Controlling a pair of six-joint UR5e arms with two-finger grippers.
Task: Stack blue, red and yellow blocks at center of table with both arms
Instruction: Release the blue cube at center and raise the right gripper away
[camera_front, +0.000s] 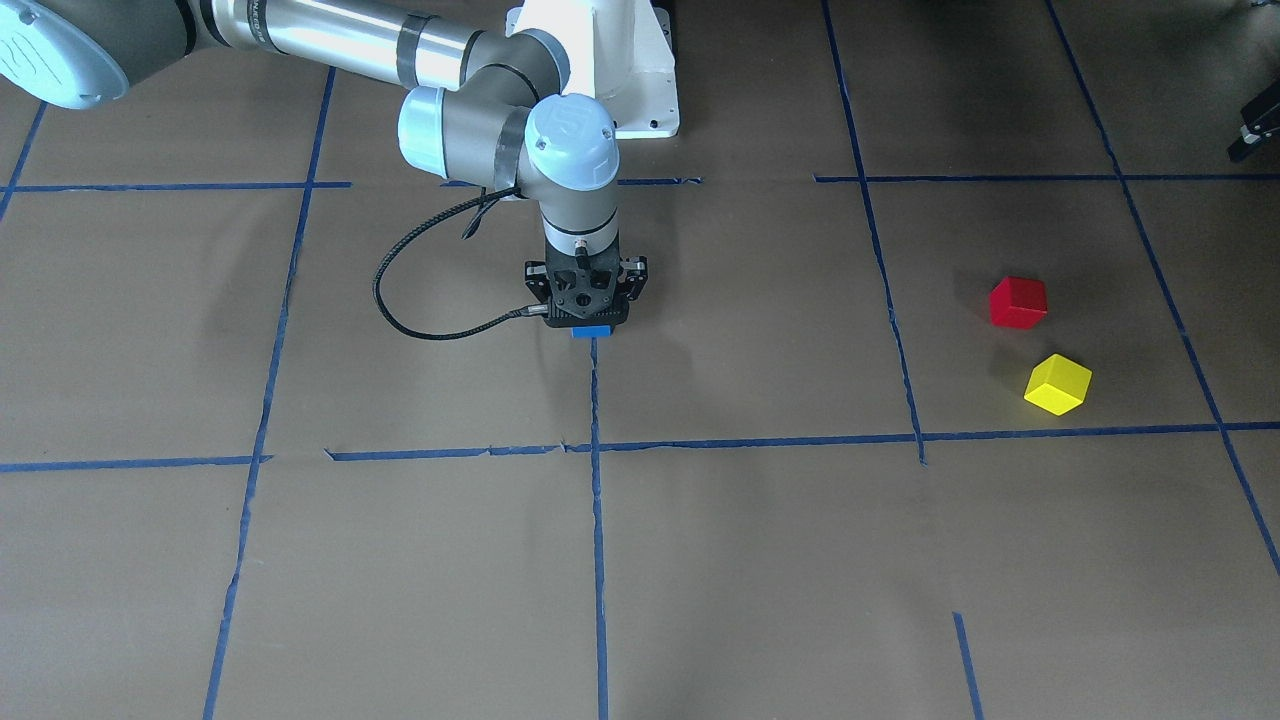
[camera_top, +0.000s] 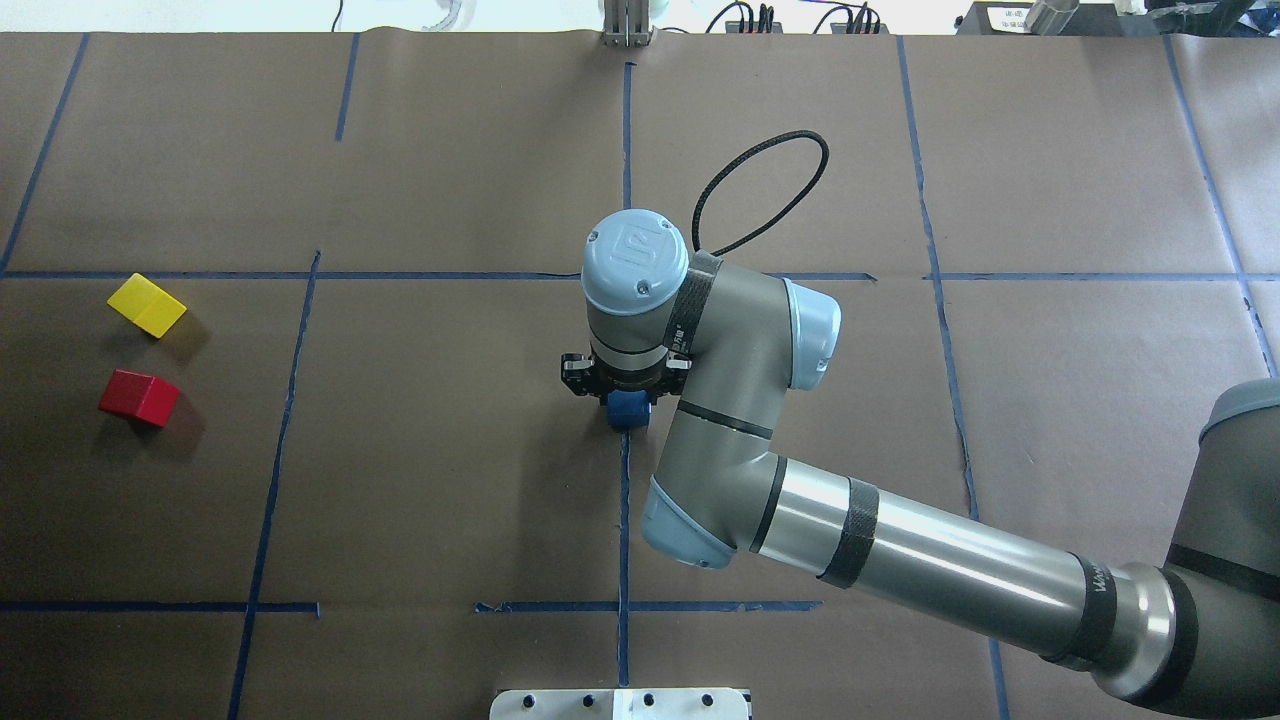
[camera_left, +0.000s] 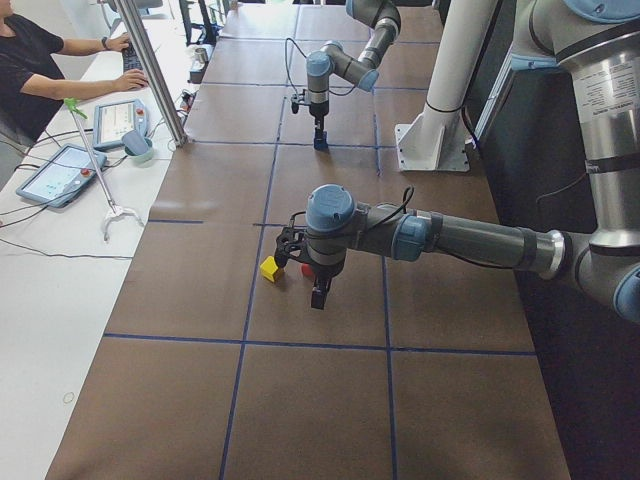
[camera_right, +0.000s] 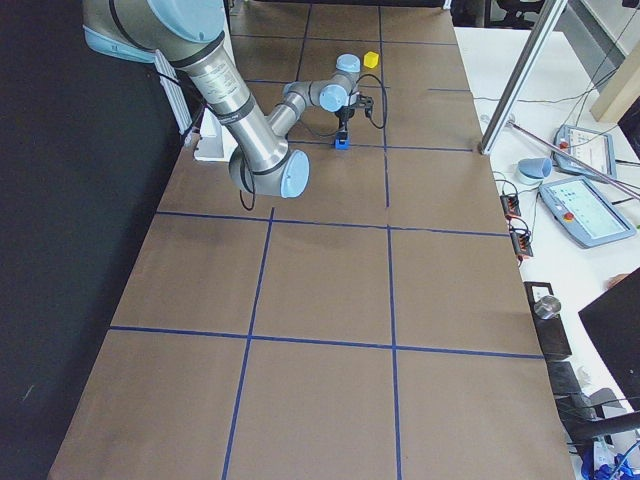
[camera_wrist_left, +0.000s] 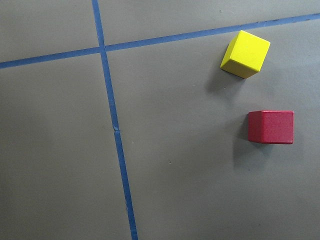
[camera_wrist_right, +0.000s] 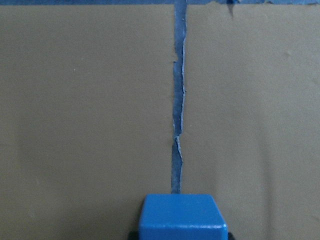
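On the worktop (camera_front: 800, 560), my right pincer (camera_front: 588, 318) is clamped on the blue block (camera_front: 591, 331) at the centre tape line (camera_front: 597, 420). My left pincer (camera_left: 319, 298) hangs near the red block (camera_front: 1018, 302) and yellow block (camera_front: 1058, 384); open or closed, I cannot tell.

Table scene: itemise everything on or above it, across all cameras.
table: one, brown paper cover, under everything
tape lines: several, blue, grid over the table
blue block: one, blue, table centre, on a tape line
red block: one, red, robot's left side
yellow block: one, yellow, beside the red, apart, farther from the robot
cable: one, black, looped off the right wrist
right tool: one, black, shut on the blue block
left tool: one, black, raised near red and yellow blocks; open or shut unclear
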